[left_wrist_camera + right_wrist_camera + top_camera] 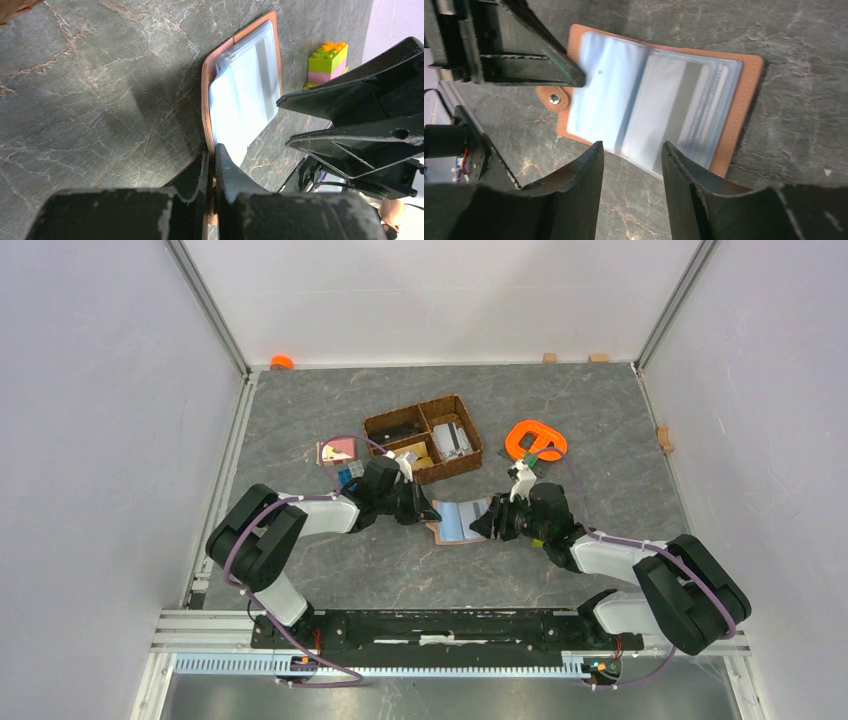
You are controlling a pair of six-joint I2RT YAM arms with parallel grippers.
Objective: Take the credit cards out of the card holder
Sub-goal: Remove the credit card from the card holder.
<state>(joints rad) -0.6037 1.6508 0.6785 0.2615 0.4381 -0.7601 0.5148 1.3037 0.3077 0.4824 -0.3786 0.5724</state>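
Left gripper clamped holder edge; right gripper open beside card. Extraction pending; next needs pinching card alone.

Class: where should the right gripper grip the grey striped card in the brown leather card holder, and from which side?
Probably the near short edge of the grey striped card, approached from the right gripper: its sleeve overhangs the brown leather card holder there; the left gripper clamps the other flap.

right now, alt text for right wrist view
Open brown card holder on a dark table, a striped card in its sleeves. The right end effector hovers open at its edge; the left end effector grips one edge.
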